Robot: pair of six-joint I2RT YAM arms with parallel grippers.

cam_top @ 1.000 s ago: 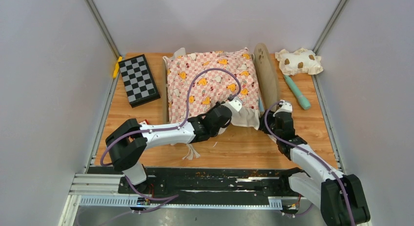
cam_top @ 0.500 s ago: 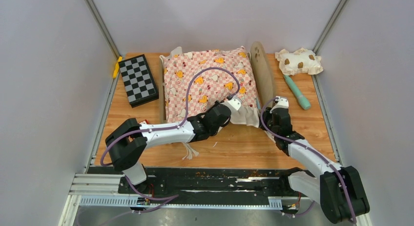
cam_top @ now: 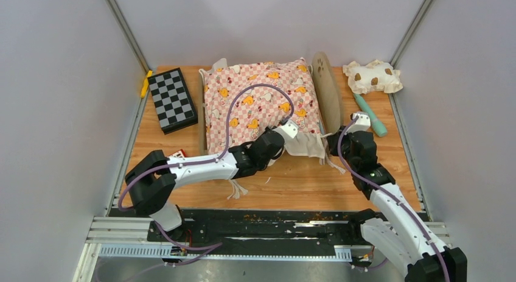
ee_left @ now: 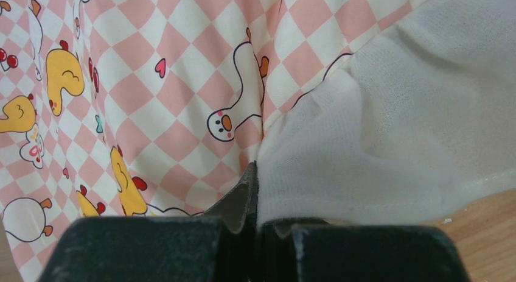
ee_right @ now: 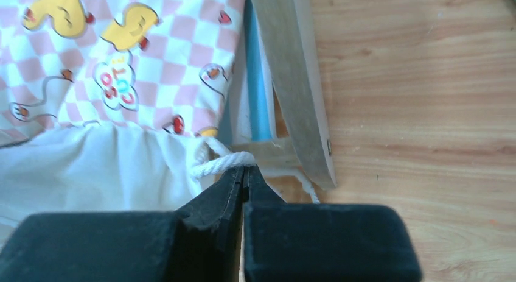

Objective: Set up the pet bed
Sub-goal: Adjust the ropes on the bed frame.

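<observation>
Near edge: the left gripper (ee_left: 255,172) has its fingers together, pinching the seam where the pink checkered cushion (cam_top: 258,102) meets its white ruffle (ee_left: 389,111) at about the middle of the near edge. To its right, the right gripper (ee_right: 244,172) is clamped on a white twisted cord (ee_right: 222,164) at the near right corner, by the frame's corner post.

Step, as I read it: seating and securing the cushion on the frame. The next move likely calls for drawing the cord toward the post without dragging the cushion askew.

Mid-table: the pet bed (cam_top: 328,93) is mostly covered by the cushion, with its headboard (ee_right: 292,69) upright along the right side.

Far: one spotted pillow (cam_top: 372,76), apart from the bed and not yet placed.

Count:
- one bed
- one cushion
- one pillow
- one teal stick (cam_top: 370,114)
- one checkerboard (cam_top: 173,99)
- one yellow piece (cam_top: 146,84)
</observation>
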